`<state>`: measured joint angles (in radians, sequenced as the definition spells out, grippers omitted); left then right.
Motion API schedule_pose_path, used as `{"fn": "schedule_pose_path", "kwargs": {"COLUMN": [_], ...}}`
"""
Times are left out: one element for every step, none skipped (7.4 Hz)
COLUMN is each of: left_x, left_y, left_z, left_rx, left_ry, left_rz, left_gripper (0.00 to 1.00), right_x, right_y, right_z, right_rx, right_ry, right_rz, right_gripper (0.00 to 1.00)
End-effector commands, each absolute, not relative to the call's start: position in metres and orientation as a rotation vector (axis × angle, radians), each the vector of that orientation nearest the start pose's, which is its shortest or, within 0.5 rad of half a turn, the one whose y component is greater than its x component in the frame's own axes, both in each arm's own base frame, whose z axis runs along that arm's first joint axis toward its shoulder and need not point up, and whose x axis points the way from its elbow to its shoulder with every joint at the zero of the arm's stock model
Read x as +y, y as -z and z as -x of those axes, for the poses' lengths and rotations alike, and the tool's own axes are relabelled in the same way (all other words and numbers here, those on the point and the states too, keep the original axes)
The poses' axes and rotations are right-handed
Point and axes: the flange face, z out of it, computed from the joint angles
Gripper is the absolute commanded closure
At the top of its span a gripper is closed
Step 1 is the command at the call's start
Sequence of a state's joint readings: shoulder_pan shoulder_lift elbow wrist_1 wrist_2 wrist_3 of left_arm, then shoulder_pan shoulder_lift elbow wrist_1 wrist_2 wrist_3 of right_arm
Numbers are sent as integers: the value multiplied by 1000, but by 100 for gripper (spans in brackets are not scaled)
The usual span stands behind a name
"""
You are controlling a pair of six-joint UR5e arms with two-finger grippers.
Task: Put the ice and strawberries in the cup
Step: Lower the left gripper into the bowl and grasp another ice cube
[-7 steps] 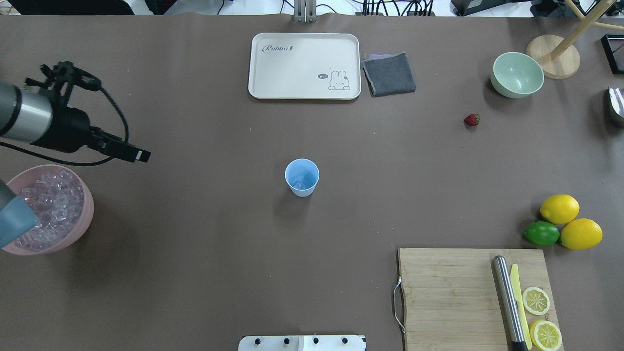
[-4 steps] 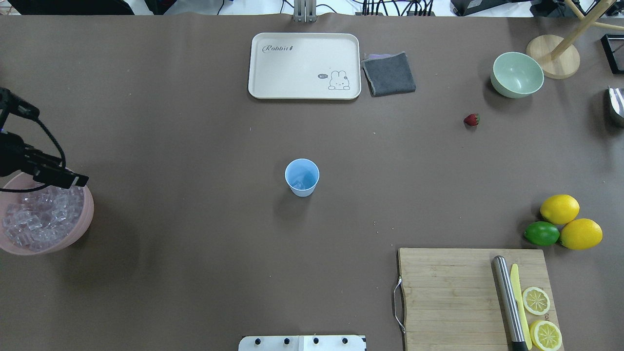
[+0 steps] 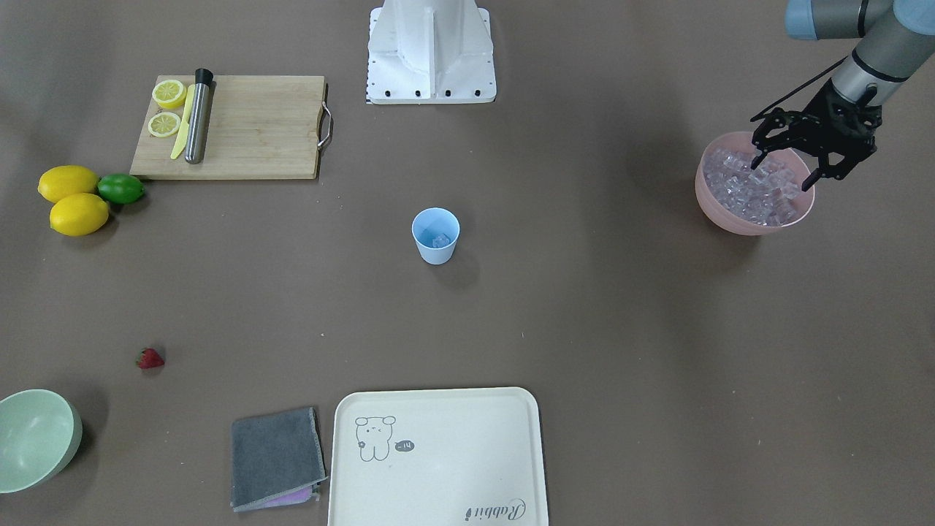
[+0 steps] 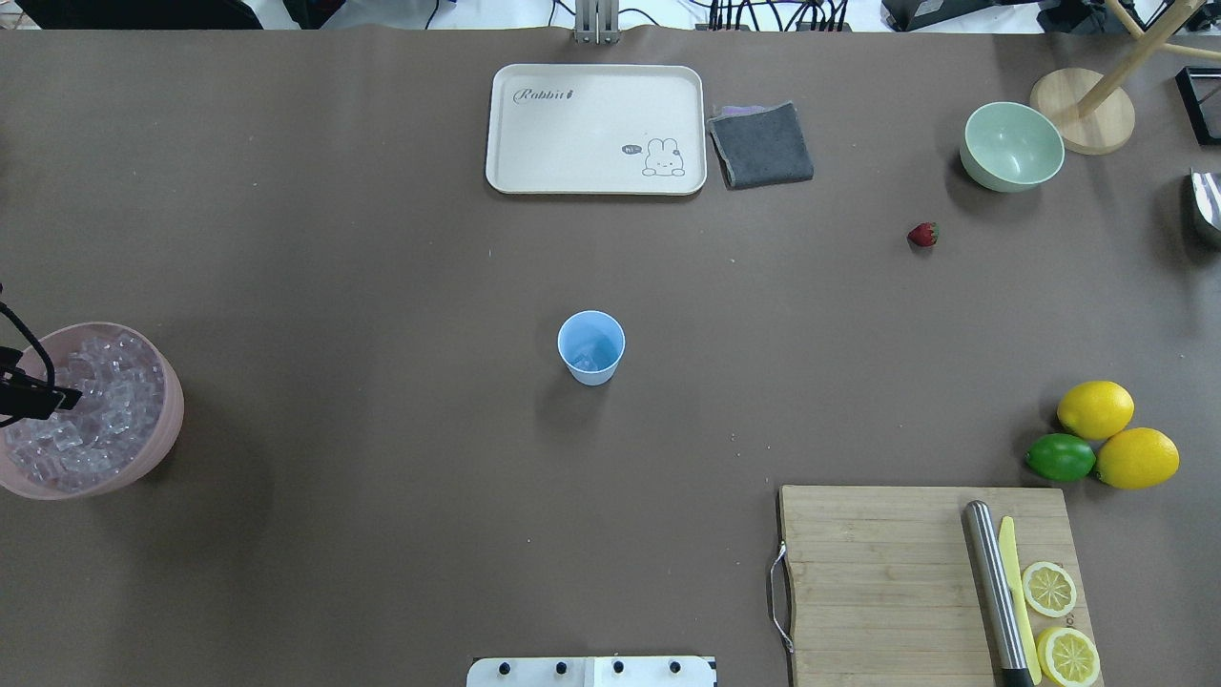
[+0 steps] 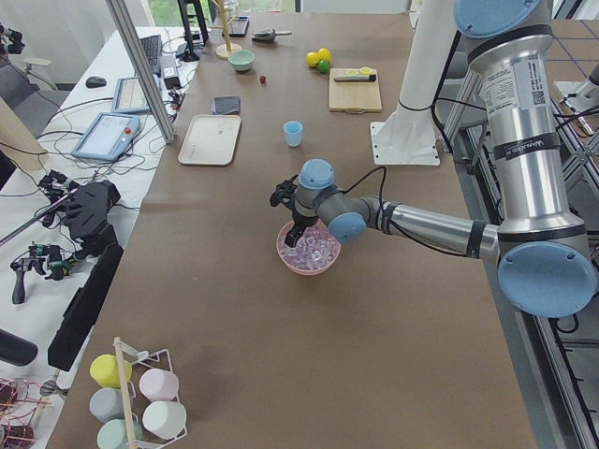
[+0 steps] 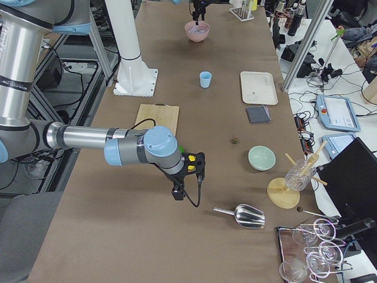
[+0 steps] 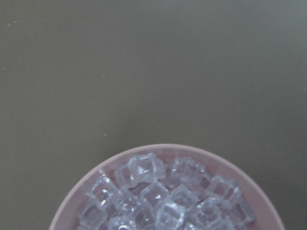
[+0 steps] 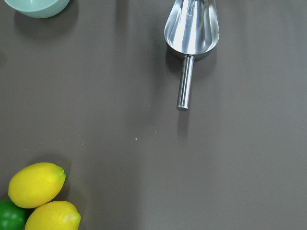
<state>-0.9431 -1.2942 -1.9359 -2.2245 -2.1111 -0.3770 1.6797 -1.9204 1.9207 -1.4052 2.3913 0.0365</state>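
The left gripper hung with its black fingers spread wide, jaws open, tips down just over the heaped ice. The cubes directly under the jaws were small, clear and glassy with a faint lilac cast, their edges rounded, piled loose and crowded. They filled a round pink bowl with a smooth matte wall, and both fingertips stood inside its rim. Whether the tips touched the cubes could not be told.

Well apart from those jaws, toward the robot's right and about mid-table, stood the cup, a small pale-blue plastic tumbler, tapered and upright on the brown matte table. A glint of clear ice lay at its bottom.

Farther from the jaws again, past the cup and out toward the table's far edge, the strawberry lay alone on the brown surface, small, red and dimpled. It was near a smooth pale-green bowl but not touching it.

The right gripper hovered at the other end of the table, and its jaws were wide open. Below it lay a shiny metal scoop and glossy yellow lemons.
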Motion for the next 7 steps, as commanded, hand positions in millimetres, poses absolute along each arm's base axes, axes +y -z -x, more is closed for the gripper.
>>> {"fn": "schedule_pose_path", "kwargs": {"left_x": [-365,-360,-357,-358,-358,-358,-358], "left_y": [-540,-539,-545,-552,-554,-554,-553], "left_z": [-182,-192,-196,-196,-196,-196,-196], "left_rx": [801,808,792,768,765,766,766], "left_ry": [-481,-517,-573,-610,-613,-614,-614], "left_rz": [-409,-410,-418,-435,-432,-434,-434], "left_gripper": [7,7,18,34,44,44,44], "right_x": [-347,-347,-347,-347,-347,-347,-347], "right_y": [-612,-612,-612,-612,-612,-612,-612], "right_z": [-99,-99,-99,-99,-99,-99,-99], "right_rx": [-813,-813,-813,-813,-815,-815,-813], "right_ry": [-69,-72,-74,-75,-75,-75,-75], "right_rz": [-186,-184,-184,-183,-183,-183,-183], "right_gripper": [0,0,0,0,0,0,0]}}
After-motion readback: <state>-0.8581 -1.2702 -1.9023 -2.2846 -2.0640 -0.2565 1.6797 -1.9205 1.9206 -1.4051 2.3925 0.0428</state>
